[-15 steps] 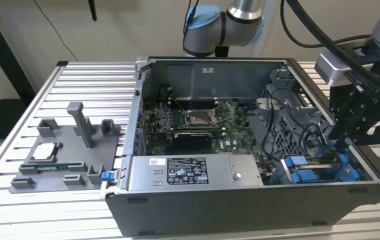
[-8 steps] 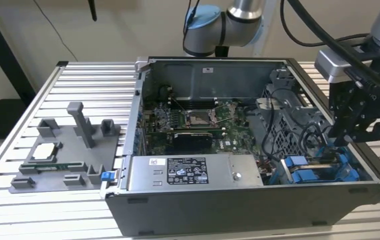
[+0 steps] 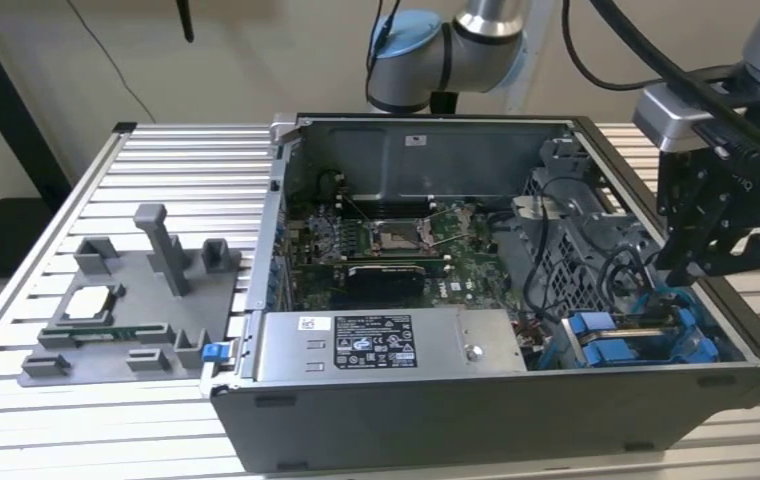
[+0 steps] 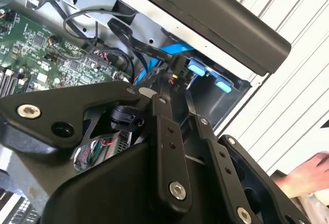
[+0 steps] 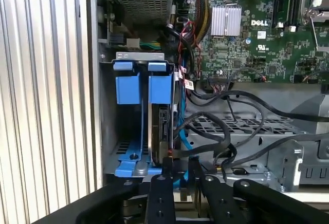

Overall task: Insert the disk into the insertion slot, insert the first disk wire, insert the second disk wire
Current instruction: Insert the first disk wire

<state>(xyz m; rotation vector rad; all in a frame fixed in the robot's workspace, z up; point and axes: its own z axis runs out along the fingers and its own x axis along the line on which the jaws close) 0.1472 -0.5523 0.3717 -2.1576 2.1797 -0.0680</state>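
the arm [image 3: 450, 52] holds its gripper [image 3: 691, 272] low, pointing steeply downward.

White label [image 3: 373, 343] w/ tiny print on silver power supply [image 3: 480, 335], lower centre of exterior view: can't make it out. First wrist view: white logo [image 5: 261, 22] on green motherboard [image 5: 241, 54], beside finned heatsink [image 5: 225, 20].

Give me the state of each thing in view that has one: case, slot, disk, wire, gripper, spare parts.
Case: open, side panel off.
Slot: occupied by the disk.
Disk: on edge in the slot, beside the blue carriers.
Blue wire: runs beside the disk; whether it is plugged in, I cannot tell.
Gripper: low over the slot, at the disk's end.
Processor: out of the case, on the grey tray.
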